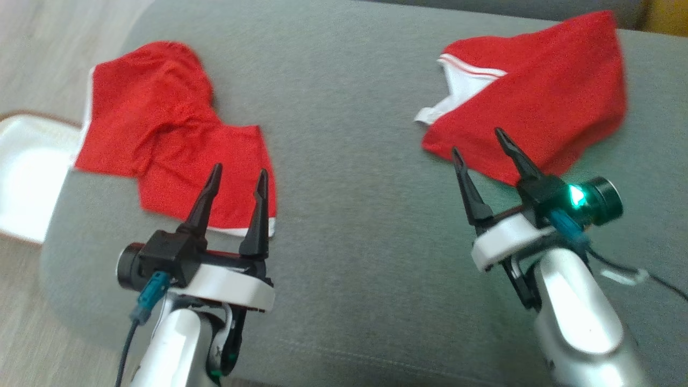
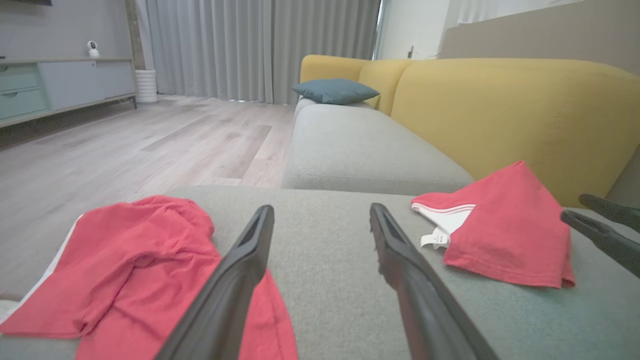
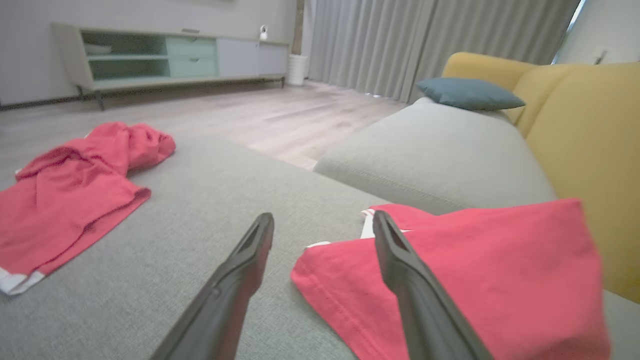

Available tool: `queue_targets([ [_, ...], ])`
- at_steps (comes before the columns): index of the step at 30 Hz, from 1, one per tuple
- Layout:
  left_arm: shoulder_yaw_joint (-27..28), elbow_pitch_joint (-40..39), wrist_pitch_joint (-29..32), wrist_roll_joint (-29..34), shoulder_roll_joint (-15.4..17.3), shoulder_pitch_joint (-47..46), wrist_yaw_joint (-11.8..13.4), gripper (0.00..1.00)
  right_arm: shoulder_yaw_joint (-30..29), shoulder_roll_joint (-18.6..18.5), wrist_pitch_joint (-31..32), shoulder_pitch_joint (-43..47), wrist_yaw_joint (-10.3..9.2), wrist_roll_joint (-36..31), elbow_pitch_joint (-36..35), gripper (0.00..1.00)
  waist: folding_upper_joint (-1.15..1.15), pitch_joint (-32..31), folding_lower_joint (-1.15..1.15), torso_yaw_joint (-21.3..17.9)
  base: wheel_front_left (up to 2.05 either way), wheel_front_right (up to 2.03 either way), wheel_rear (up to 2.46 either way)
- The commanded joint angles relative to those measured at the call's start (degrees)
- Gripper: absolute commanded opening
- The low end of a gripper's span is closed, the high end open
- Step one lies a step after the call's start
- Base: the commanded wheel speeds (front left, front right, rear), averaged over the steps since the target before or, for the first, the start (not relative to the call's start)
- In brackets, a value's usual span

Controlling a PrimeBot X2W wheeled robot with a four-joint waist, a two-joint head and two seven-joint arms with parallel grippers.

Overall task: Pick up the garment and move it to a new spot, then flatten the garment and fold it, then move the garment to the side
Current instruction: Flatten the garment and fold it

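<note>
Left end effector: wide open, empty, tips at the near hem of the crumpled red cloth garment, which runs away and leftward on the grey fabric sofa seat.
Right end effector: open, empty, beside the folded red garment.
Nearer arm: left, I'd say.

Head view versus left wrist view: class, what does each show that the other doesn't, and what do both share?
Head, not left wrist: the green light on the right wrist. Left wrist, not head: blue cushion, curtains, sideboard. Both: left red garment, right red garment, grey seat, left gripper and right gripper, both open.
</note>
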Motion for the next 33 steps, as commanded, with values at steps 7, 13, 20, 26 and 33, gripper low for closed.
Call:
queue_targets([
  [7, -1.3, -0.9, -0.3, -2.2, 0.0, -2.5, 2.2, 1.00, -2.2, -0.2, 4.1, -10.0, 0.43, -9.9, 11.4, 1.00, 0.00, 4.3, 0.00, 8.8, 0.00, 0.00, 0.00],
  [13, -4.0, -1.0, -0.3, -4.1, 0.0, -2.9, 4.1, 1.00, -9.1, -0.2, 5.5, -14.5, 0.43, -18.9, 19.1, 1.00, 0.00, 6.0, 0.00, 12.7, 0.00, 0.00, 0.00],
  [20, -4.6, -1.4, -0.3, -4.8, 0.0, -3.1, 4.7, 1.00, -14.2, -0.2, 6.7, -16.8, 0.43, -23.5, 25.0, 0.94, 0.00, 7.2, 0.00, 13.5, 0.00, 0.00, 0.00],
  [26, -4.6, -1.4, -0.3, -4.8, 0.0, -3.9, 4.7, 1.00, -14.1, -0.2, 5.0, -18.1, 0.43, -23.8, 27.1, 0.00, 0.00, 7.3, 0.00, 12.2, 0.00, 0.00, 0.00],
  [33, -4.2, -1.0, -0.3, -4.1, 0.0, -4.4, 4.3, 1.00, -8.9, -0.2, -1.0, -19.7, 0.43, -16.8, 28.3, 0.00, 0.00, 5.4, 0.00, 9.2, 0.00, 0.00, 0.00],
])
